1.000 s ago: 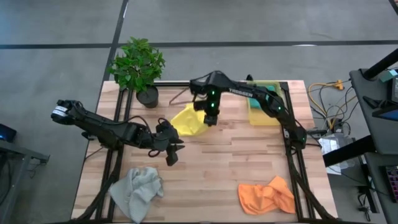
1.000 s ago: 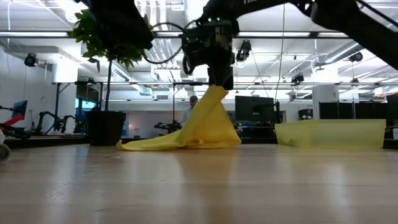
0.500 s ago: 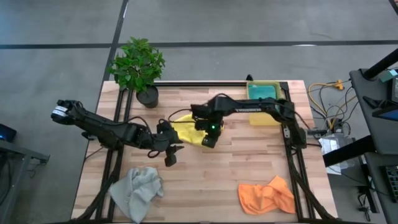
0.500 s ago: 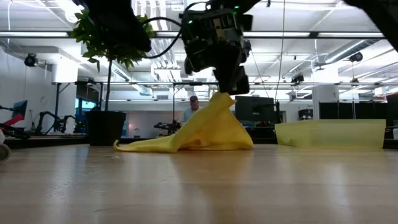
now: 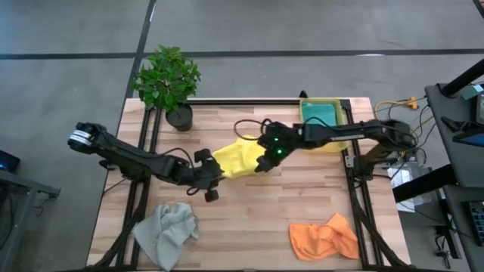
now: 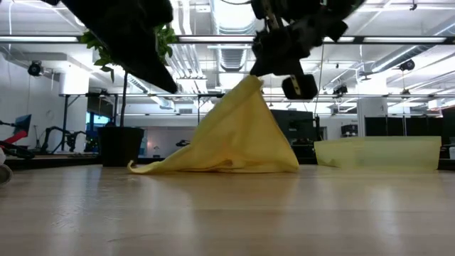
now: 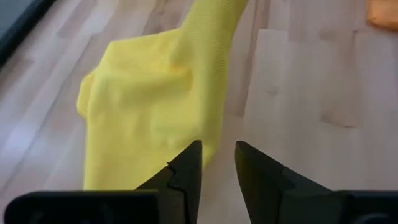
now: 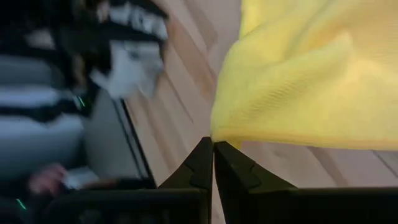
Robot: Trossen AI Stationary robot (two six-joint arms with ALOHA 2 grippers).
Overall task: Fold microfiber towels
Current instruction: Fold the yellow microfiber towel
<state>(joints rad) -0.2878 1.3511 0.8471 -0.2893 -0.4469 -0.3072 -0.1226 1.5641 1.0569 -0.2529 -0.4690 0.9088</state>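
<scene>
No lettering, label or number can be read anywhere except the TROSSEN marking on the right arm.

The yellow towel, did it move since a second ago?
Yes. The right gripper, shut on the yellow towel, has dragged it away from the plant, toward the table's middle.
</scene>
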